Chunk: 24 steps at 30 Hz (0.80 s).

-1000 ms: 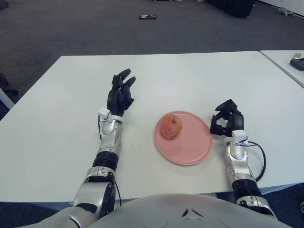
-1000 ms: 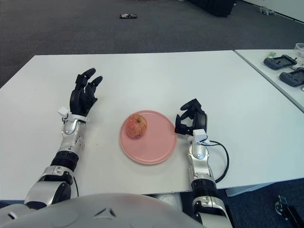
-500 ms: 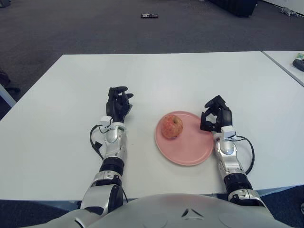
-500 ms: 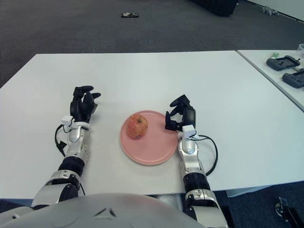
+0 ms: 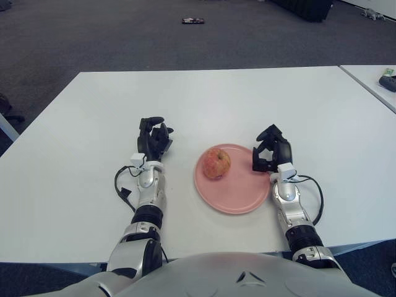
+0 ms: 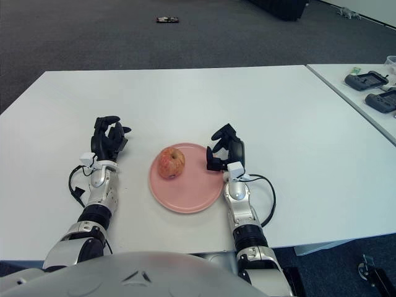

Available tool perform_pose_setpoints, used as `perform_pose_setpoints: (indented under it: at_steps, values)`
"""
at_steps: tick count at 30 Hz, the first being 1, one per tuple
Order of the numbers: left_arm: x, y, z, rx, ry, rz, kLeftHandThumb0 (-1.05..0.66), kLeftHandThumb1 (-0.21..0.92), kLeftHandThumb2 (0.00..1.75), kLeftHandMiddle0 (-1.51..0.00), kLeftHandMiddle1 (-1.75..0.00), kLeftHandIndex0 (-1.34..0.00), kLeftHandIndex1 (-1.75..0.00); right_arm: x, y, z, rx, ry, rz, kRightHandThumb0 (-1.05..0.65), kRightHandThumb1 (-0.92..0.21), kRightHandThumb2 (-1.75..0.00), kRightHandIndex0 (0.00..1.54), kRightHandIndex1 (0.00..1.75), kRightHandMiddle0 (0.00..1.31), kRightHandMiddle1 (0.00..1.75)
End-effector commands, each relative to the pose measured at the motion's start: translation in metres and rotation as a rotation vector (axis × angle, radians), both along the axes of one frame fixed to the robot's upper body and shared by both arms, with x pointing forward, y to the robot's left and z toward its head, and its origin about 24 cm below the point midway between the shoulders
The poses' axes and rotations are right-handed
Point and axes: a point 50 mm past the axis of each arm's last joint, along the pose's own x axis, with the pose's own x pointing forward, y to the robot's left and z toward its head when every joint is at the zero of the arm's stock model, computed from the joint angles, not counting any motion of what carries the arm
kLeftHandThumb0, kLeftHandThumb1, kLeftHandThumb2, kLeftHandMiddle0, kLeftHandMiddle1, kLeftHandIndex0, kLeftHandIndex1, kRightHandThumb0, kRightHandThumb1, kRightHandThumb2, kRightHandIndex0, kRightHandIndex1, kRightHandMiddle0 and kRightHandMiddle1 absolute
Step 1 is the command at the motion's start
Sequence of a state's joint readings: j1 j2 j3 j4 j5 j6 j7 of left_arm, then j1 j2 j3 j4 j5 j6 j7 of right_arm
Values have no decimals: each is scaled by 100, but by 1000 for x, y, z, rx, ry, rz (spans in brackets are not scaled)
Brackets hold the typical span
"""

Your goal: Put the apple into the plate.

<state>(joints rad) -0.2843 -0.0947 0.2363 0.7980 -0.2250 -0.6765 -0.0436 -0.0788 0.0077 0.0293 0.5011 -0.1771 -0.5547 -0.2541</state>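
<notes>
A red-yellow apple (image 5: 216, 163) sits on the left part of the pink plate (image 5: 238, 197), on the white table. My right hand (image 5: 270, 150) is at the plate's right rim, its black fingers curled and holding nothing; it overlaps the rim's edge. My left hand (image 5: 154, 136) shows to the left of the plate, a short gap from it, fingers curled with nothing in them.
The white table (image 5: 204, 99) stretches wide behind and to both sides of the plate. A second table with dark devices (image 6: 369, 80) stands at the far right. A small dark object (image 5: 192, 21) lies on the carpet beyond.
My left hand lowered and its fingers curled in. My right hand moved left to the plate's rim, and the plate with the apple shifted slightly left.
</notes>
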Motion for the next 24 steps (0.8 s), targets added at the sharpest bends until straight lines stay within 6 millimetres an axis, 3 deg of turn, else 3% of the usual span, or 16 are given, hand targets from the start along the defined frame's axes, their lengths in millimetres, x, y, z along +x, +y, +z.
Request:
perform_pose_setpoints:
  at_steps: [1,24]
  values:
    - [-6,4,-9,13,34,11,-37,77,73,-50,-175,-28,-175,-13,8,-19,4,102,16,-1,-7,-161,81,175,57,171]
    - [-14,7,-22,61,114,13,-36,82,67,-52,-175,-26,-175,-8,17,-18,24,122,21,-1,-9,-159,79,175,54,174]
